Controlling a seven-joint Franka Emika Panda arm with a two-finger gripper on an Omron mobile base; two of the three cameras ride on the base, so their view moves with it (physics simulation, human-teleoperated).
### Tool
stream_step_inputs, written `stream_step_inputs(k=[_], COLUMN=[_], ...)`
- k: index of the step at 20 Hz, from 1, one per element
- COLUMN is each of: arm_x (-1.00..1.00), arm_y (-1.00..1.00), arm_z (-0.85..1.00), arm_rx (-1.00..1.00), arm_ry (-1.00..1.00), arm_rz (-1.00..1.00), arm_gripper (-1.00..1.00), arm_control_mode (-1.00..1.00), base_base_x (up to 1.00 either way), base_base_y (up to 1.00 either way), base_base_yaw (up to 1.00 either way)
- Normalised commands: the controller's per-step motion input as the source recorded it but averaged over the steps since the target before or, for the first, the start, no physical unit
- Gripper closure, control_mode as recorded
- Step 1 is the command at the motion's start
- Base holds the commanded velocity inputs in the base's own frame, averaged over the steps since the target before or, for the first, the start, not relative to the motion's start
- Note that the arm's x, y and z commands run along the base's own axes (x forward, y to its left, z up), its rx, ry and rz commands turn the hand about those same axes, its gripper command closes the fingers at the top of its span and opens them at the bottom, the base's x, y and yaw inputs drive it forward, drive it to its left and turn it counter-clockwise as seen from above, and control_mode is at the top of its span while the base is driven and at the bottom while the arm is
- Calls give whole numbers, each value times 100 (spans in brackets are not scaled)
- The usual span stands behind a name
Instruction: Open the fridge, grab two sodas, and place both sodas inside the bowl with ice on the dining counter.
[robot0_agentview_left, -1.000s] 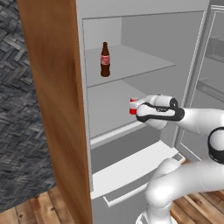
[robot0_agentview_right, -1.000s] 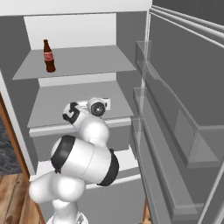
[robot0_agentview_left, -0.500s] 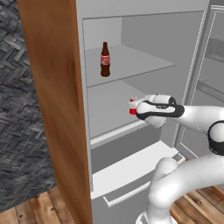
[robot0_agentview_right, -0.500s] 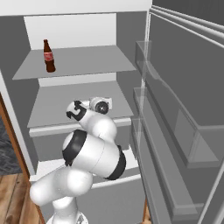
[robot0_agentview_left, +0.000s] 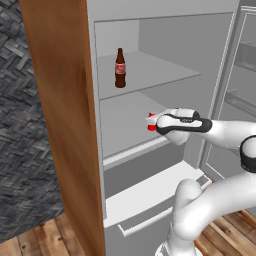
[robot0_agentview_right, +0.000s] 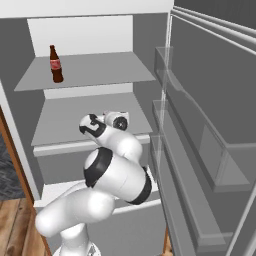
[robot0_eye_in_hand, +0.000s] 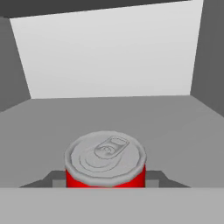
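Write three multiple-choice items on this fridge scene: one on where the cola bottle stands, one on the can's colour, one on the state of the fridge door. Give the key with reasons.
1. Where does the cola bottle stand?
A. On the upper shelf
B. In the lower drawer
C. In a door rack

2. What colour is the side of the can between the gripper fingers?
A. Blue
B. Red
C. Green

3. How is the fridge door?
A. Shut
B. Swung open
C. Taken off

Key: 1 A, the bottle stands upright on the upper shelf in both base views. 2 B, the hand view shows a red wall under a silver top. 3 B, the shelves are exposed and the door stands out to the right.
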Motion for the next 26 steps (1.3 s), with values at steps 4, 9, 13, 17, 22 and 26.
stream_step_inputs(k=[4,9,13,17,22,26], arm_x=[0,-9,-40,-59,-75,-43], arm_y=[2,3,3,10,25,23], arm_z=[-10,-2,0,1,13,52], arm_rx=[0,-1,-2,0,1,8], arm_ry=[1,-3,-9,-10,-4,3], arm_rz=[5,1,0,0,0,0], arm_gripper=[100,100,100,100,100,100], arm_control_mode=[-100,-100,-100,-100,-100,-100], base_base_x=[0,0,0,0,0,0], base_base_y=[0,0,0,0,0,0], base_base_yaw=[0,0,0,0,0,0])
